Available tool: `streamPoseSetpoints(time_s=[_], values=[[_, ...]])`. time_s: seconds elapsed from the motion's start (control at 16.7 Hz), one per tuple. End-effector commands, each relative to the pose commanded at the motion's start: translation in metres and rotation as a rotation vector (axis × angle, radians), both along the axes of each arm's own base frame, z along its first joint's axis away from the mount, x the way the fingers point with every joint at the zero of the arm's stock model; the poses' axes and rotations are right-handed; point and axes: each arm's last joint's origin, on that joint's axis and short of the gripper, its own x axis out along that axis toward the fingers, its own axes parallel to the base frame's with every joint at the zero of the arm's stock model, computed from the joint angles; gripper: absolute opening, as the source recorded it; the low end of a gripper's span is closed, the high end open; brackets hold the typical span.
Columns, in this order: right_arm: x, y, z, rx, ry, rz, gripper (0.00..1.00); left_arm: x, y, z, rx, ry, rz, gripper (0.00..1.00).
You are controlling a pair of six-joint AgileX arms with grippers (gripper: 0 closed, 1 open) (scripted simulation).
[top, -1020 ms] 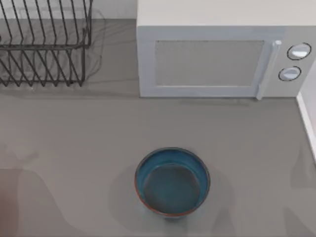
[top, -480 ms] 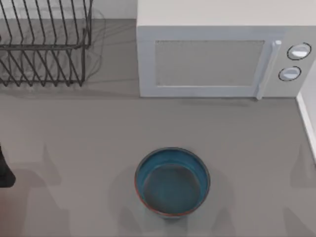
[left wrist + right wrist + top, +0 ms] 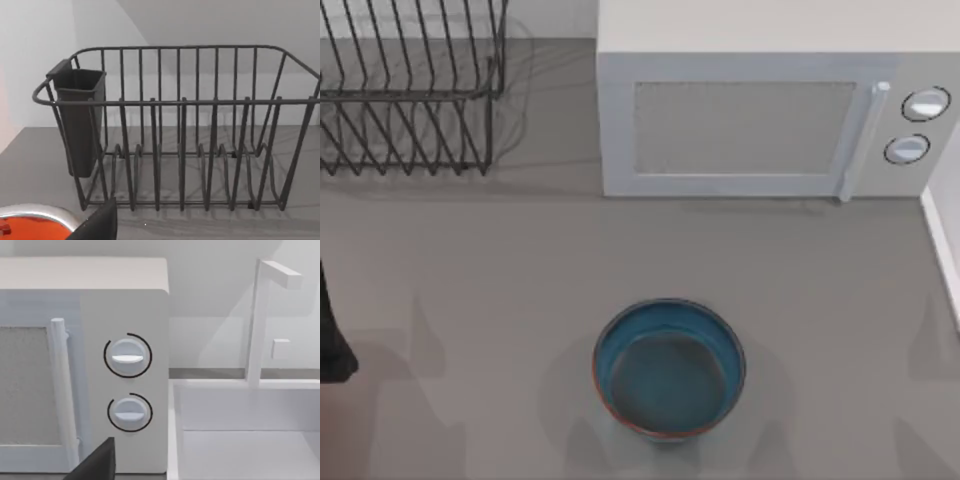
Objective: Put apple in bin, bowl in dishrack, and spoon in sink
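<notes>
One bowl (image 3: 669, 368) sits before the microwave (image 3: 760, 110), unlabelled.

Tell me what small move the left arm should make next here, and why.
Probably carry the left tool from the top view's left edge toward the round teal-blue bowl with the reddish-brown rim. The bowl sits upright on the grey table, apart from everything, while the dark thin-wire dishrack at far left stands without dishes, and the left tool is the nearer one.
</notes>
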Motion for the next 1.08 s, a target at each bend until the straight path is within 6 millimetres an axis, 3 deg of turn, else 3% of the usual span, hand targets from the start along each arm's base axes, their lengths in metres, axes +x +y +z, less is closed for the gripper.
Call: streamPoseSetpoints(time_s=[0.24, 0.48, 0.84, 1.08], values=[[0.000, 0.000, 0.000, 0.000, 0.000, 0.000, 1.00, 0.001, -0.003, 0.012, 0.168, 0.047, -0.037, 1.00], [0.000, 0.000, 0.000, 0.000, 0.000, 0.000, 1.00, 0.005, -0.010, 0.036, 0.494, 0.121, -0.129, 1.00], [0.000, 0.000, 0.000, 0.000, 0.000, 0.000, 1.00, 0.026, -0.029, 0.083, 1.209, 0.181, -0.411, 1.00], [0.000, 0.000, 0.000, 0.000, 0.000, 0.000, 1.00, 0.051, -0.051, 0.114, 1.776, 0.101, -0.704, 1.00]])
